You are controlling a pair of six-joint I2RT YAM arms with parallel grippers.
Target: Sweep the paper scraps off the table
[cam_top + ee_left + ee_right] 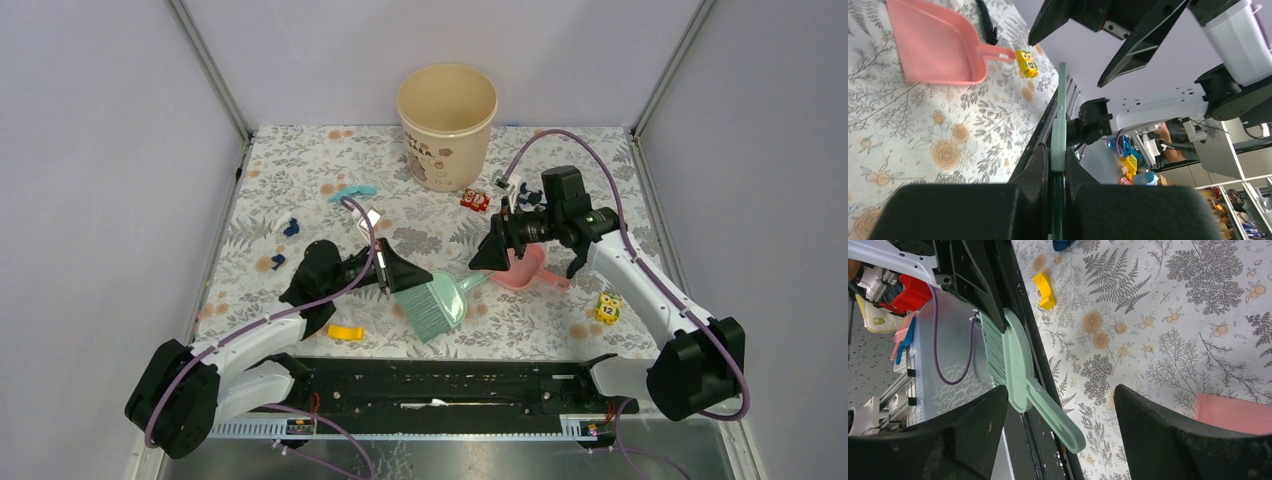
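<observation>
Apart from a navy one by the right gripper, the paper scraps lie on the left and back-centre parts of the table; these sit at about ten o'clock from the left gripper and well apart from the right gripper, so the left arm is plainly the nearer one. The navy bits are crumpled, raised lumps. The thin light-blue strip, further toward twelve o'clock, runs roughly nine-to-three with a slight curl.

The left gripper is clamped on a pale green plastic brush. Its handle juts toward two o'clock and its bristles face about eight o'clock, away from the scraps, so I'd judge it must swing round to reach them.

The right gripper hangs with its jaws spread wide and the end of the brush's handle between them, just over the pink dustpan, a smooth shallow scoop resting on the cloth. A beige bucket stands at twelve o'clock, and a flat yellow piece lies near the front edge.
</observation>
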